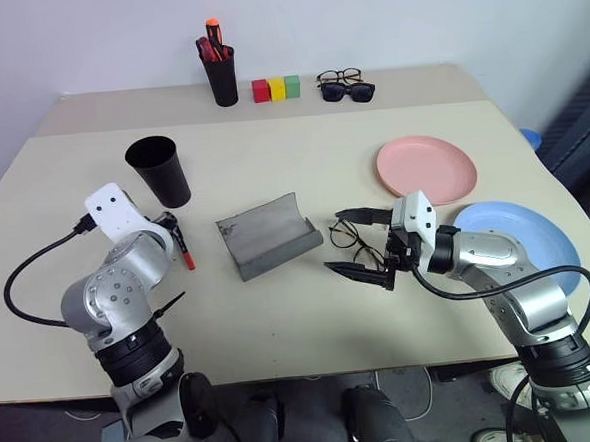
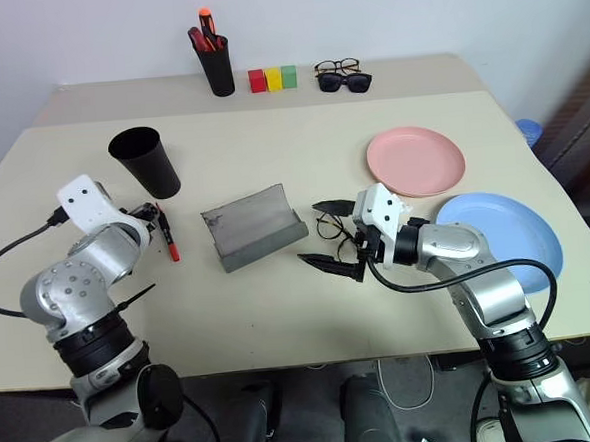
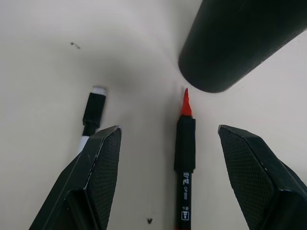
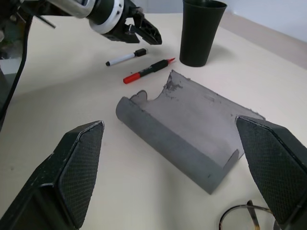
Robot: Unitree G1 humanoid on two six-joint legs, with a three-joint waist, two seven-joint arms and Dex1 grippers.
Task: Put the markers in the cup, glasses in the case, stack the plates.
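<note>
Both pincers are seen released and empty. Left gripper (image 3: pixel 168 158) is held low over the table's (image 1: pixel 281 312) left side, jaws spread to either side of one marker (image 3: pixel 184 163); right gripper (image 1: pixel 361 242) is held beside the glasses (image 1: pixel 344 234), its two fingers parted, one above and one below them, with nothing grasped.

By size, the table comes first: a pale top carrying everything. The blue plate (image 1: pixel 531 232) is set near the right edge, partly under the right arm; the pink plate (image 1: pixel 427 166) lies just beyond it, toward the far edge, the two apart and not yet stacked. The grey case (image 1: pixel 268 235) is laid open at the middle of the table, its trough facing up. The black cup (image 1: pixel 158 170) is stood upright toward the left side, empty as far as can be seen. The glasses are found just right of the case, near but outside it. Two markers are laid between the cup and the left gripper: the red-tipped one pointing at the cup's base, and a second marker (image 3: pixel 93 112) with a white end beside it.

The marker step appears to be in hand, with the glasses step being prepared alongside. Next, the left jaws would need to be lowered and closed on the red-tipped marker, which then must be lifted above the cup's rim and dropped in.
</note>
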